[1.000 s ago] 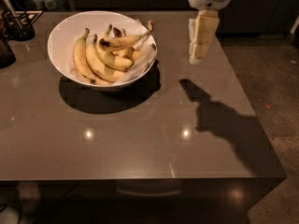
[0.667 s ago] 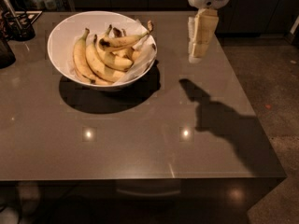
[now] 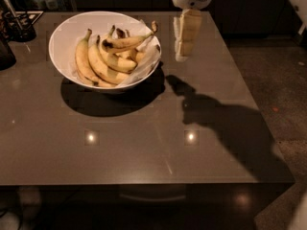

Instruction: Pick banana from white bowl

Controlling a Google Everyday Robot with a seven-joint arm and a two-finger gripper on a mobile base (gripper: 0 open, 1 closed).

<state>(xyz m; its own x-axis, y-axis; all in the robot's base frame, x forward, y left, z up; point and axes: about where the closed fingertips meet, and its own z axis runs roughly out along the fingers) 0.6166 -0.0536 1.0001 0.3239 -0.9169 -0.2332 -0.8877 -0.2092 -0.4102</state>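
Note:
The white bowl (image 3: 62,42) stands at the table's back left, with crumpled white paper at its right side. Several yellow bananas lie in it. The slender, brown-bruised banana (image 3: 125,42) lies on top, its thin stem pointing up right over the rim. Two plumper bananas (image 3: 91,63) lie beside it to the left. My gripper (image 3: 185,37) hangs above the table just right of the bowl's rim, pointing down, with nothing in it that I can see. It is apart from the bowl and the bananas.
The dark grey table (image 3: 144,147) ends at the front and right, with floor beyond it. A dark holder with utensils (image 3: 17,25) and a dark object (image 3: 5,54) stand at the far left. My arm's shadow falls on the table's right half.
My gripper has moved a little to the left, closer to the bowl's right rim. The bowl and bananas have not moved.

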